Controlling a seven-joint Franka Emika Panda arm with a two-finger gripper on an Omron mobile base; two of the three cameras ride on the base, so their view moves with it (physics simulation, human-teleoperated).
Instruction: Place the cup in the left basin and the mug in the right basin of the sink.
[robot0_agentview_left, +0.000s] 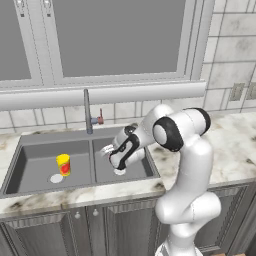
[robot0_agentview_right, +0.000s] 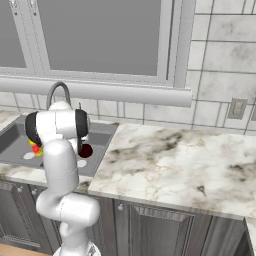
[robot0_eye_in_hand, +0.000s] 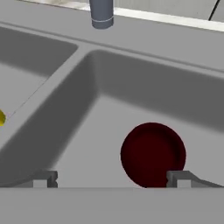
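The dark grey sink (robot0_agentview_left: 30, 141) has two basins. The yellow cup (robot0_agentview_left: 63, 164) with its red patch stands upright in the left basin (robot0_agentview_left: 35, 167), beside the white drain; a sliver of the cup (robot0_eye_in_hand: 1, 117) also shows in the hand view. The dark maroon mug (robot0_eye_in_hand: 152, 154) stands on the floor of the right basin (robot0_eye_in_hand: 92, 131), and is also seen as the mug (robot0_agentview_right: 86, 150) past my arm. My gripper (robot0_eye_in_hand: 111, 179) hangs open above that basin, its right fingertip (robot0_eye_in_hand: 178, 178) over the mug's rim. In the left base view the gripper (robot0_agentview_left: 107, 152) is above the right basin (robot0_agentview_left: 145, 167), holding nothing.
The thin arched faucet (robot0_agentview_left: 87, 112) rises behind the centre divider (robot0_agentview_left: 92, 160); its base (robot0_eye_in_hand: 101, 13) is straight ahead of the hand. Marble counter (robot0_agentview_right: 170, 160) stretches to the right of the sink. A window sill (robot0_agentview_left: 100, 92) overhangs the back wall.
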